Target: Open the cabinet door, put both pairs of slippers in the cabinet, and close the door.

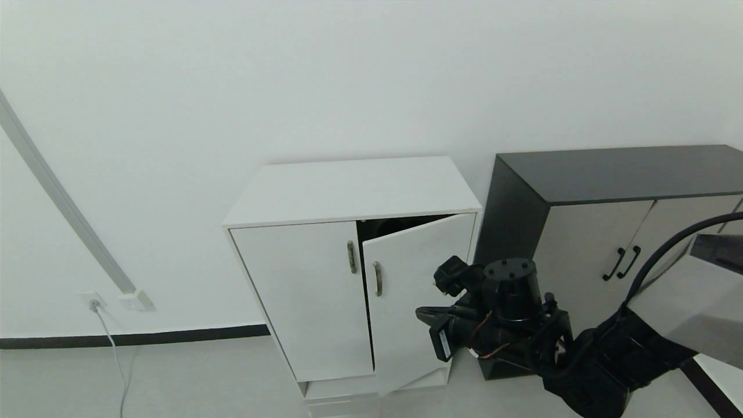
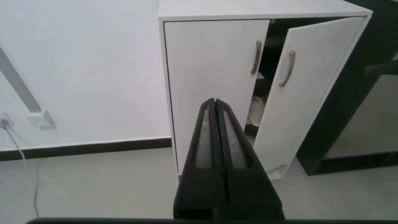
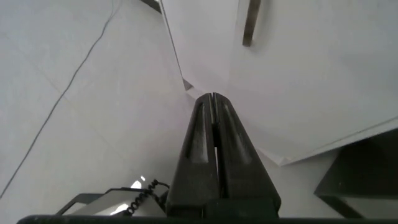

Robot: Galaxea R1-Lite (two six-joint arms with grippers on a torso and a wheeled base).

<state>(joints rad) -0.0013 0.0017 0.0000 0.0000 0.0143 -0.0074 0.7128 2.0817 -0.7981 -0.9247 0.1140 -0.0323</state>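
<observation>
**A:** Where is the door standing at this moment?

**B:** The right door (image 1: 415, 284) of the white cabinet (image 1: 348, 188) is hanging partly ajar, beside the shut left door (image 1: 302, 290). The right pincer (image 3: 213, 96) is sitting close in front of the ajar panel, below its handle (image 3: 250, 25). Its fingers are pressed together and gripping nothing. I cannot tell whether the tips are touching the panel.

**A:** And the other arm?

**B:** The left pincer (image 2: 215, 101) is hovering well apart from the cabinet, facing it, also closed and empty.

**A:** So what are we doing?

**B:** I'm judging it as the closing push. I'd be pressing flat on the panel toward its free edge, far from the hinge. I'd be following the door's arc so the closed tips are not skidding off, and easing up as the door comes flush with its neighbour.

**A:** Where are the slippers (image 2: 255, 111)?

**B:** The left wrist camera is looking into the gap and catching a pale shape on a shelf, which I'm taking to be them. I cannot tell whether it is both pairs. From the head camera that gap is reading as plain dark, but the dark cabinet (image 1: 609, 174) is showing just beside the hinge side.
</observation>
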